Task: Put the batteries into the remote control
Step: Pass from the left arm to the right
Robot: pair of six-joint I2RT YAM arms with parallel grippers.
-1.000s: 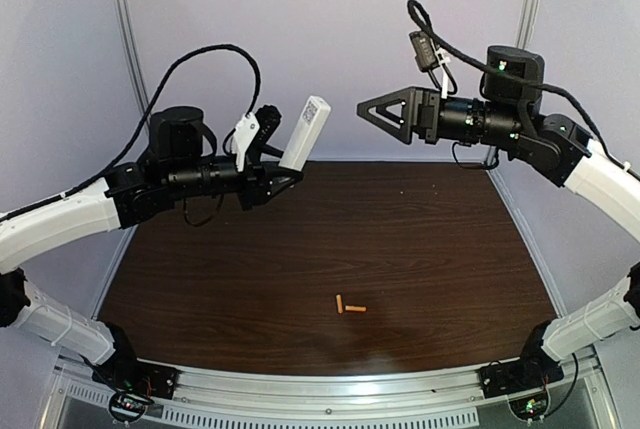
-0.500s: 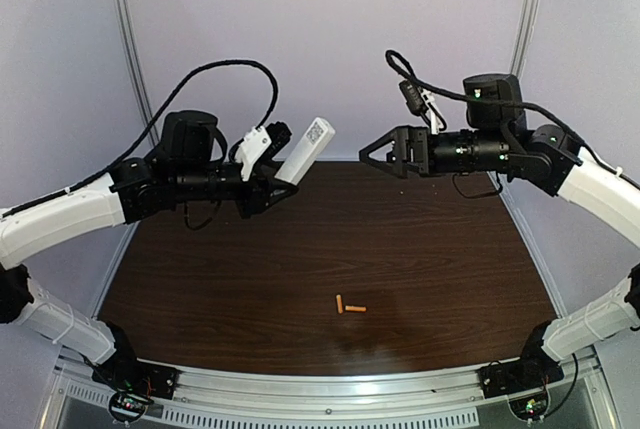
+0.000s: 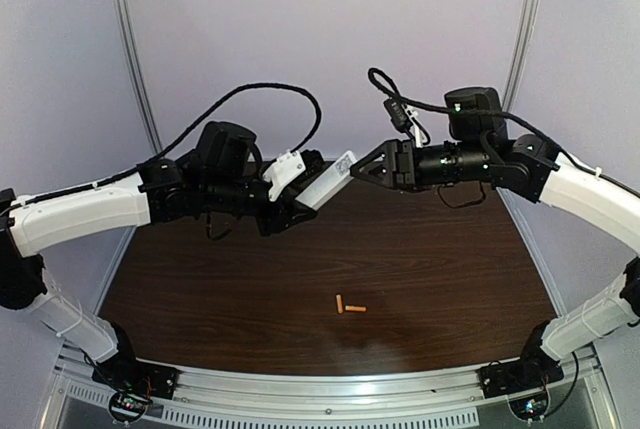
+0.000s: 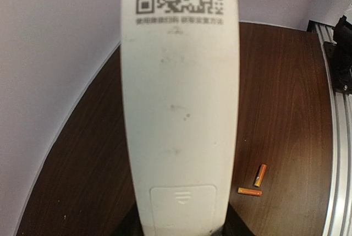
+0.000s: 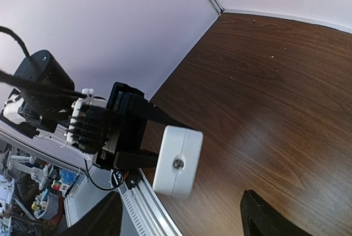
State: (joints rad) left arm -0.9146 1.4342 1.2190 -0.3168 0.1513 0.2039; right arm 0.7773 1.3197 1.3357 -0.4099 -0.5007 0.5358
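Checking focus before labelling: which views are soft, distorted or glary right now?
Top external: sharp overall, batteries small but distinct, faint sheen on the table. Left wrist: remote fills the frame, its QR code slightly soft; table edge bows from lens distortion. Right wrist: remote's end in focus, own fingers dark and blurred at the bottom, pale glare patch on the wood.

Left arm (image 3: 90,214) and right arm (image 3: 590,189) raised, reaching inward, left pincer (image 3: 298,211) clamped, right pincer (image 3: 366,170) spread
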